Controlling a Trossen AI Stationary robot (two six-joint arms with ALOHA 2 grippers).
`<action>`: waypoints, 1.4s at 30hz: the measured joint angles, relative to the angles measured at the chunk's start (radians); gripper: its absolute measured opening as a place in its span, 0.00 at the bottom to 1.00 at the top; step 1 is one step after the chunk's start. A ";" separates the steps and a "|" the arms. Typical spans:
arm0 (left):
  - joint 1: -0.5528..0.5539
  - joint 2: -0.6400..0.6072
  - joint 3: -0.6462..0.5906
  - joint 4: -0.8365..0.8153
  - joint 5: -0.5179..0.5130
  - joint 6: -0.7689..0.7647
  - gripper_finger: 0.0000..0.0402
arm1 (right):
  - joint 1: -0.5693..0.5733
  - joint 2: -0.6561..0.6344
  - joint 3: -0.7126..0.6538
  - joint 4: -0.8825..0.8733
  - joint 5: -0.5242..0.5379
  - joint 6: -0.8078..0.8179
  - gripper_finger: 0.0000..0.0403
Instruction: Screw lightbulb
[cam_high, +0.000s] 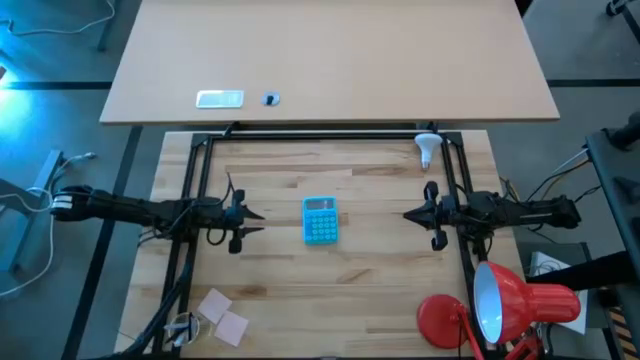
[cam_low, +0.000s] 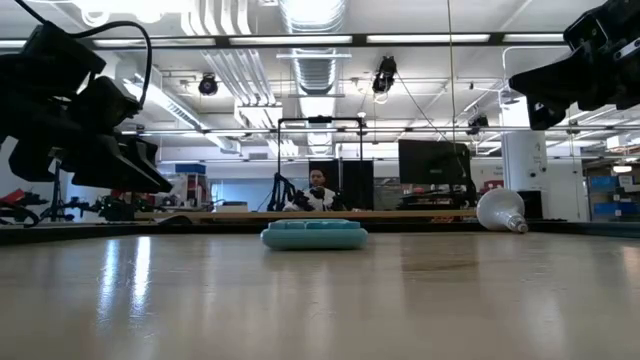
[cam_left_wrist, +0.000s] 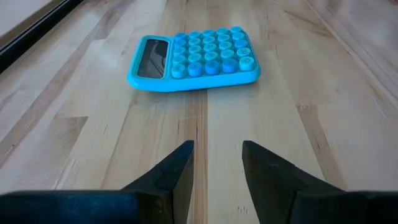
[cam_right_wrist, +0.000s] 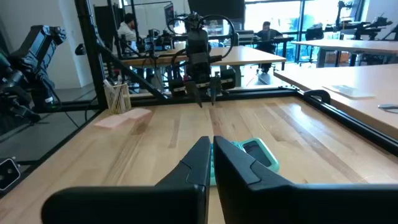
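The small white lightbulb lies on its side at the table's far right, also seen in the low view. The red desk lamp stands at the near right corner, its white-lined shade facing left. My left gripper hovers left of centre, open, with nothing between its fingers. My right gripper hovers right of centre, shut and holding nothing. It is nearer the table's front edge than the bulb. Both point at the blue calculator lying between them.
Pink sticky notes lie at the near left. A black frame runs along the far edge and both sides. A second table stands beyond it. People sit in the room behind.
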 joint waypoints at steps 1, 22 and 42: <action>0.000 0.000 0.000 0.000 0.000 0.000 0.32 | 0.000 0.000 0.000 0.000 0.000 0.000 0.03; 0.000 0.000 0.000 0.000 0.000 0.000 0.32 | 0.000 0.000 0.000 0.000 0.000 0.000 0.03; 0.000 0.000 0.000 0.000 0.000 0.000 0.32 | 0.002 0.000 -0.001 0.169 -0.094 0.471 0.03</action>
